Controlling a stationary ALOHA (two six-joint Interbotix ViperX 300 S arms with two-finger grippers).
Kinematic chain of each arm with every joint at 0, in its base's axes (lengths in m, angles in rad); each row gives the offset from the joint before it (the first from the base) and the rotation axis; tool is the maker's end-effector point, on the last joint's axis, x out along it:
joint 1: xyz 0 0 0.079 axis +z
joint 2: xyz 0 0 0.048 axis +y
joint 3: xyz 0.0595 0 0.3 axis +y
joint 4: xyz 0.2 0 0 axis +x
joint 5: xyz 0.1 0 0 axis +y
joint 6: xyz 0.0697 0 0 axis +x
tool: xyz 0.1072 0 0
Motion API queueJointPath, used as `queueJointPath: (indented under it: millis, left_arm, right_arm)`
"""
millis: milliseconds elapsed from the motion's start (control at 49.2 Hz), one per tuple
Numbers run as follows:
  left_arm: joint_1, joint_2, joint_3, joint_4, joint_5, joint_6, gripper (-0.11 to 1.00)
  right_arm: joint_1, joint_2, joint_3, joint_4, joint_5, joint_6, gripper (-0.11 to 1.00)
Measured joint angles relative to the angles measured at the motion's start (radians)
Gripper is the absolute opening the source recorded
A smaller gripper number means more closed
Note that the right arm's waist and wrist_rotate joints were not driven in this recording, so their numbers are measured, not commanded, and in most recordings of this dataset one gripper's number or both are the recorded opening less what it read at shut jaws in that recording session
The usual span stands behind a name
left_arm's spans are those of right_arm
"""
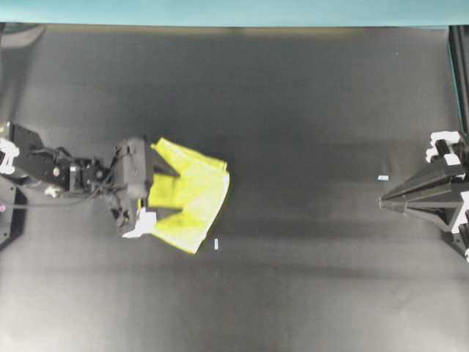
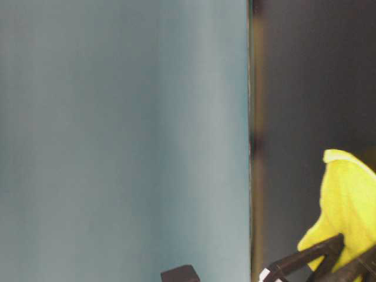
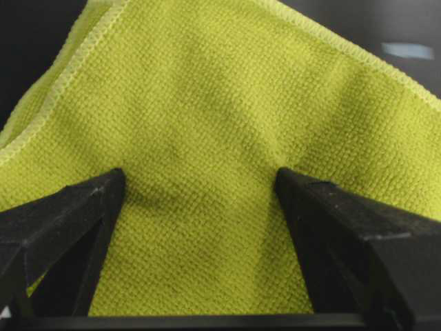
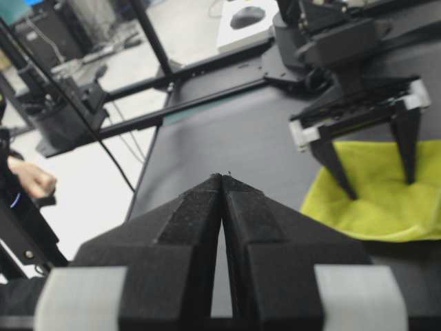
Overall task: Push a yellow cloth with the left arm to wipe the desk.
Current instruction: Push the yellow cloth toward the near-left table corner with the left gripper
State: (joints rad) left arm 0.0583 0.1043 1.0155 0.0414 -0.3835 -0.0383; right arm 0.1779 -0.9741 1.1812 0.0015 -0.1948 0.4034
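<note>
Black and pointed, the 2 fingers of the left gripper [image 1: 176,192] stand spread wide, both tips pressed down into the yellow cloth [image 1: 192,198] with a broad band of terry between them. In the left wrist view the fingertips [image 3: 114,181] dent the weave at 9 and 3 o'clock; their bases run off the bottom edge, so only the tapered ends show, and the cloth's lower part is cut by the same edge. Nothing is pinched: the jaws straddle the fabric and do not close on it.

Seen from overhead, the left arm [image 1: 69,174] reaches in from 9 o'clock, its wrist block covering the cloth's near edge, so that side of the cloth cannot be made out. The cloth lies left of centre on the desk [image 1: 293,110], rumpled, with a folded corner toward 12 o'clock. A small white tape mark [image 1: 216,244] sits just beside its 5 o'clock corner; another [image 1: 382,177] lies far off at 3 o'clock.

At that 3 o'clock edge the right gripper [image 1: 384,202] sits partly out of frame; its own camera shows the 2 fingers [image 4: 186,221] pressed flat together with no gap, holding nothing.

From table level the picture is mostly a blurred teal wall [image 2: 117,129]; only a yellow sliver of cloth and dark finger tips show at 4 o'clock.
</note>
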Motion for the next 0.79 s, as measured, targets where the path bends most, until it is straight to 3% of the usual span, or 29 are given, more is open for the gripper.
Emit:
queueJointPath:
  millis: [793]
  left_arm:
    - [-0.483, -0.043, 0.044, 0.0, 0.015, -0.006, 0.87]
  right_arm:
    - [0.0, 0.0, -0.002, 0.009, -0.003, 0.002, 0.01]
